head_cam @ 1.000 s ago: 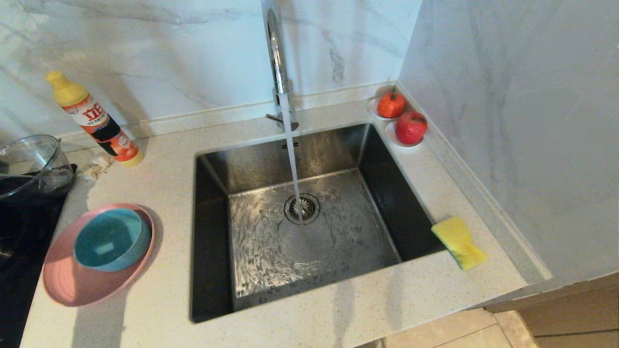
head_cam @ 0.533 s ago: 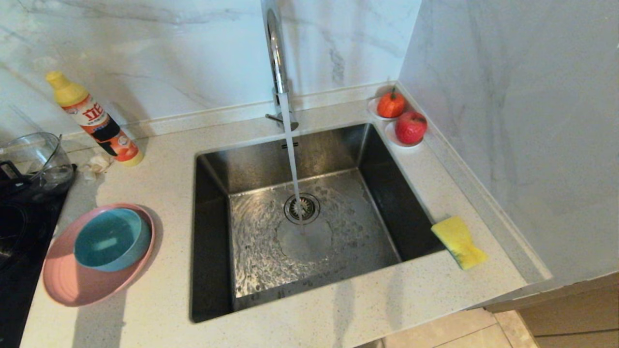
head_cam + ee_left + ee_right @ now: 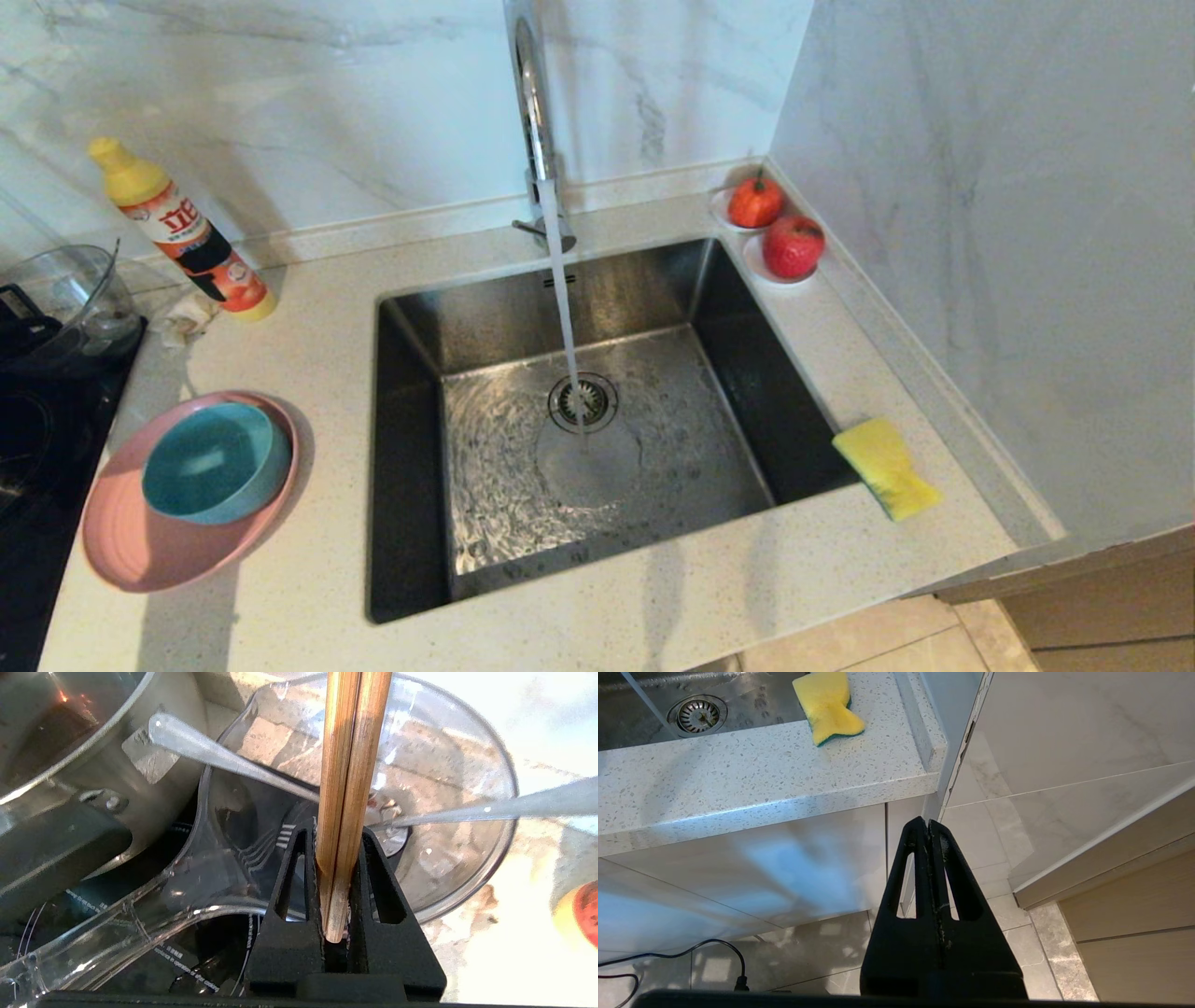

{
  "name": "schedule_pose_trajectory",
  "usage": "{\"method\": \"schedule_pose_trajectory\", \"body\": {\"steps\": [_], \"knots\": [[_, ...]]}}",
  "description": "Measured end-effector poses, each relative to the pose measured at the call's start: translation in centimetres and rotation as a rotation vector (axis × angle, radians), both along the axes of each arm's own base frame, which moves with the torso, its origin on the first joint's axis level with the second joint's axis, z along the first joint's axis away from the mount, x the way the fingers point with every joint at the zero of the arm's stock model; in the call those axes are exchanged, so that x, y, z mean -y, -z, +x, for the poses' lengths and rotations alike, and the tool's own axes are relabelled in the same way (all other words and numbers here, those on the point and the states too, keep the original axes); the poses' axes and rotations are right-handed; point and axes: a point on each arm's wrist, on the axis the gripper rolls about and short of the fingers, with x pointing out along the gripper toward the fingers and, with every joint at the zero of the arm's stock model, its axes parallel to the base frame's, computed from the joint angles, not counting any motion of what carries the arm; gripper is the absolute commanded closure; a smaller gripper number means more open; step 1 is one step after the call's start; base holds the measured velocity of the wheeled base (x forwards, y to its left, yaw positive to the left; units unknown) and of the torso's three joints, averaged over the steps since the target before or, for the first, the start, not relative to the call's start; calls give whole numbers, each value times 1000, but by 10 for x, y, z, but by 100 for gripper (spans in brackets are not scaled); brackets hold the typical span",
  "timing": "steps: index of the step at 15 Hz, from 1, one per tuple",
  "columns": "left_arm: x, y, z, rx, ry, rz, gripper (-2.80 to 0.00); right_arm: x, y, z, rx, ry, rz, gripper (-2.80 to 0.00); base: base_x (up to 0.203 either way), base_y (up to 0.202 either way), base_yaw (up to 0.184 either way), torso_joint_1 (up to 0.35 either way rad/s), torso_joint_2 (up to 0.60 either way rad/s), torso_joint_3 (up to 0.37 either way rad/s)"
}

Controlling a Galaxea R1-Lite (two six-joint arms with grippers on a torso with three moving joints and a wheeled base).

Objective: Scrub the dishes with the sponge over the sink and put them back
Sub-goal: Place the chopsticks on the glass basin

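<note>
The teal bowl (image 3: pixel 210 462) sits inside the pink plate (image 3: pixel 140 551) on the counter left of the sink (image 3: pixel 411 420). Water runs from the faucet (image 3: pixel 532 103) onto the drain. The yellow sponge (image 3: pixel 885 467) lies on the counter by the sink's right rim, and the sponge (image 3: pixel 829 707) also shows in the right wrist view. My left gripper (image 3: pixel 335 833) is shut on a pair of wooden chopsticks (image 3: pixel 350 742) above the clear glass bowl (image 3: pixel 467 858). My right gripper (image 3: pixel 928 821) hangs shut and empty past the counter's front edge, off to the right.
The glass bowl (image 3: pixel 65 289) stands on a black cooktop (image 3: pixel 28 448) at the far left, with two metal utensil handles (image 3: pixel 224 760) in it and a steel pot (image 3: pixel 93 742) beside it. A dish-soap bottle (image 3: pixel 182 233) stands at the back left. Two red fruits (image 3: pixel 794 245) sit on saucers in the back right corner.
In the head view the glass bowl has shifted a little back, and a dark thing shows at the left edge. The dishes and sponge have not moved.
</note>
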Motion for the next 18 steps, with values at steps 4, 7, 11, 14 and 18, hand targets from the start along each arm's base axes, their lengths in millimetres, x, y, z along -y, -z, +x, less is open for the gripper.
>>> {"method": "schedule_pose_trajectory", "body": {"steps": [4,7,11,14,18], "knots": [[0,-14,-1,37,-2,8,0,0,0,0,0,1,0,0,0,0,0,0,0,0],[-5,-16,6,58,-9,12,0,0,0,0,0,0,0,0,0,0,0,0,0,0],[-17,-12,23,70,-71,22,0,0,0,0,0,1,0,0,0,0,0,0,0,0],[-23,-1,35,51,-63,13,0,0,0,0,0,1,0,0,0,0,0,0,0,0],[-19,10,49,36,-45,1,0,0,0,0,0,1,0,0,0,0,0,0,0,0]]}}
